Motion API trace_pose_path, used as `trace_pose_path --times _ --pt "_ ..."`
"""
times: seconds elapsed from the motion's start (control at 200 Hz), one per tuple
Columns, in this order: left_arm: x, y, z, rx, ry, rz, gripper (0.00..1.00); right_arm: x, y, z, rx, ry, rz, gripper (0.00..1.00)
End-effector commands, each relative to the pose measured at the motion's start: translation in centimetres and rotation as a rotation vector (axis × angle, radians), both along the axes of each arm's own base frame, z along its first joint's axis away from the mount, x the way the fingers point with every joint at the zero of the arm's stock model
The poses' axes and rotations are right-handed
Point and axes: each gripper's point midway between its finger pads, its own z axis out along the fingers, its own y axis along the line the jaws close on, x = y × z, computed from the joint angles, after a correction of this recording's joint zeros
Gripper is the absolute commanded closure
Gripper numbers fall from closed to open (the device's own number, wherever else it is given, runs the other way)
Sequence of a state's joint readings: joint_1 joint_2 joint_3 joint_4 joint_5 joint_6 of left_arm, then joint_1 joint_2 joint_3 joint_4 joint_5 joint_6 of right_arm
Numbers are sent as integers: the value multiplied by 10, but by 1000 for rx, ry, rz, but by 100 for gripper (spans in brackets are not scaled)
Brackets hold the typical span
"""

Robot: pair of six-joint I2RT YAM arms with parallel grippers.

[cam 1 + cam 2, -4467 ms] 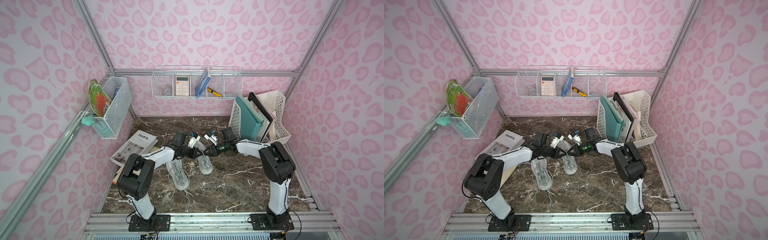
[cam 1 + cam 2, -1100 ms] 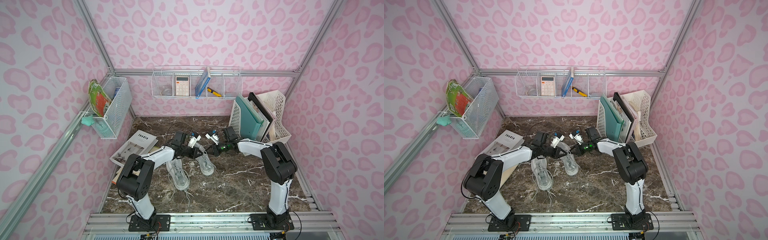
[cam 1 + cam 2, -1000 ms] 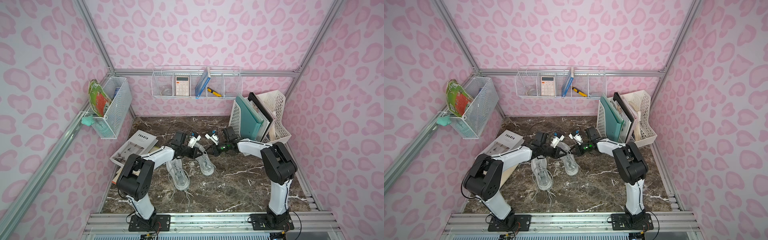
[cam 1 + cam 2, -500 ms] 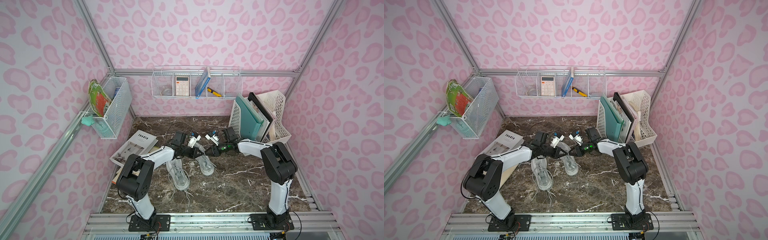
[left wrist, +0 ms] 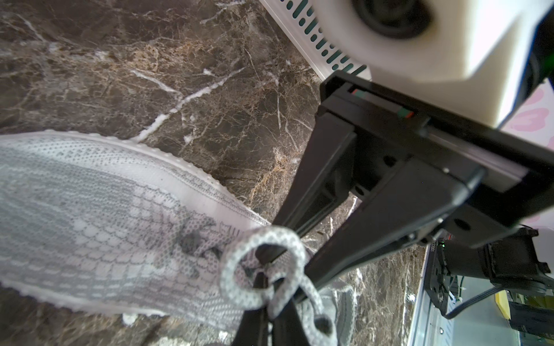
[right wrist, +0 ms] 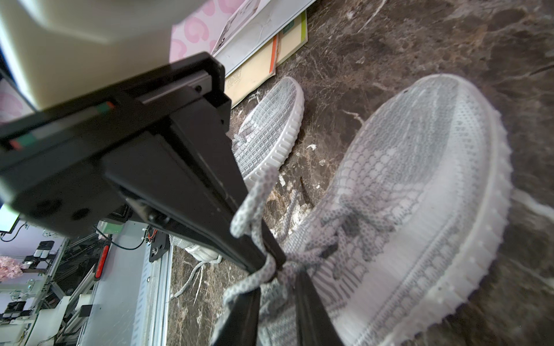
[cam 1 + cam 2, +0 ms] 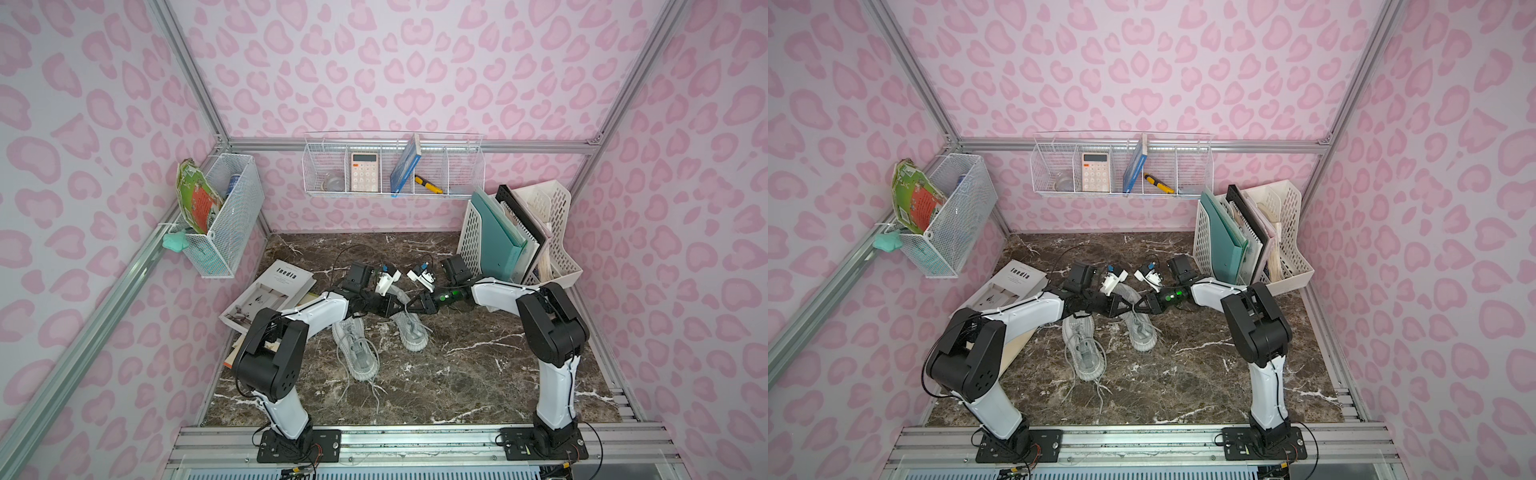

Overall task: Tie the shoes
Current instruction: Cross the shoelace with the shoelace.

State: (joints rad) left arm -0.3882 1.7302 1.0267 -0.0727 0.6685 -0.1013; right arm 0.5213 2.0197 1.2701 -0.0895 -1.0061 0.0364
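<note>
Near the white perforated file rack [image 7: 467, 237], one light grey knit sneaker [image 7: 411, 332] lies sole-down; its twin [image 7: 358, 355] lies farther from the rack. Over the nearer sneaker, the left gripper [image 7: 397, 308] pinches a loop of speckled grey-white lace [image 5: 229, 278]. The right gripper [image 7: 410, 309], on the rack's side, meets it tip to tip, jaws narrowly parted.

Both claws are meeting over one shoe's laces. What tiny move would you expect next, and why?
Probably the right gripper closes on the lace loop. The left gripper is shut on that loop above the shoe, while the right gripper's jaws stand apart with the tips at it, so it likely needs its own pinch before both can pull.
</note>
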Motion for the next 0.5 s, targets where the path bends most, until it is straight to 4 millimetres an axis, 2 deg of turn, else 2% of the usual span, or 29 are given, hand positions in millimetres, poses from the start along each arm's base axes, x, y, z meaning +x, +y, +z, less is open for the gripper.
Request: trace_pose_path --times 0.0,0.16,0.235,0.495 --pt "-2 -4 7 -26 -12 -26 100 -1 2 1 12 -8 17 82" --pt "-2 -4 8 -26 -14 -28 100 5 -4 2 11 -15 -15 96" --pt "-3 -4 9 -26 -15 -27 100 7 -6 5 11 -21 -25 100" --pt "-3 -4 8 -28 -13 -30 100 11 -7 5 -3 -38 -39 100"
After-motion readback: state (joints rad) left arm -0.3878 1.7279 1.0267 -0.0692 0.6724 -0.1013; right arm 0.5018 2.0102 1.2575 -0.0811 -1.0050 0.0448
